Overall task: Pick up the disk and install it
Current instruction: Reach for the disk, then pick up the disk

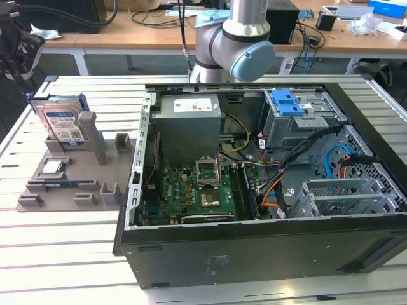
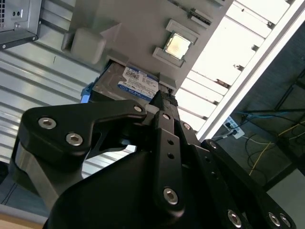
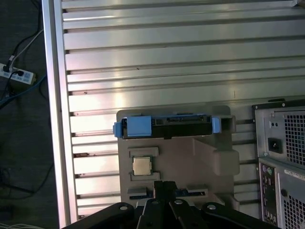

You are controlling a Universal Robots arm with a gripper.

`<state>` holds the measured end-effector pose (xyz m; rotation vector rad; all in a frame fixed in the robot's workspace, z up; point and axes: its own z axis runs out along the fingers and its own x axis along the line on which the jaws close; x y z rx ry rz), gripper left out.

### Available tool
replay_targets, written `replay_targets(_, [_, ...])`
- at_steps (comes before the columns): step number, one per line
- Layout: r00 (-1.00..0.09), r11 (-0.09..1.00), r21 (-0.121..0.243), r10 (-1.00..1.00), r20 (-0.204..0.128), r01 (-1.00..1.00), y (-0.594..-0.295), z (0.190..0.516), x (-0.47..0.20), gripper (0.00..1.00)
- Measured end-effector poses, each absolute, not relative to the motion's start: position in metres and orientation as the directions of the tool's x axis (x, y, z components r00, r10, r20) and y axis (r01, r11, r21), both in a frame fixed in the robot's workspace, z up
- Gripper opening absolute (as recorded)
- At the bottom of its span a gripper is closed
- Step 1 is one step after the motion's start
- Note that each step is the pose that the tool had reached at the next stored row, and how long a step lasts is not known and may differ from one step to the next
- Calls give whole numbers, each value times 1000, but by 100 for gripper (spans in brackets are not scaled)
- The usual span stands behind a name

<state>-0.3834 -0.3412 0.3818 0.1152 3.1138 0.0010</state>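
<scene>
TRAY TO TOWER: The disk (image 1: 62, 119) stands on edge in a slot at the far corner of the grey tray (image 1: 79, 184), at the exterior view's left. Its label faces outward and its blue bracket frames it. It is well apart from the open case (image 1: 254, 254), which shares the slatted table (image 1: 63, 254). The arm (image 1: 232, 44) rises behind the case.

In the first wrist view the tool (image 3: 164, 185) hangs above the tray with its fingers drawn narrow, tips together, holding nothing. The disk shows edge-on beyond it, and the chip (image 3: 139, 165) lies on the tray nearer the tool.

From where I stand, the job looks to be at its very start: the approach to the pick. The disk is in the tray, not in the case.

To do this step well, the fingers must spread wider than the disk is thick before the tool goes down. The jaws should sit square to the disk's two flat faces and centred along its top edge. A grey post (image 1: 89, 136) stands just beside the disk, and the chip sits close by, so a straight vertical descent looks safest. A skewed grip could wedge the disk in its slot. A firm hold on the metal body, rather than the plastic bracket, should carry it more surely.
</scene>
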Motion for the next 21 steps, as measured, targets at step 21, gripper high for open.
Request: replay_targets(21, [-1000,1000,2,12,-26,12,-341,382,-385,11])
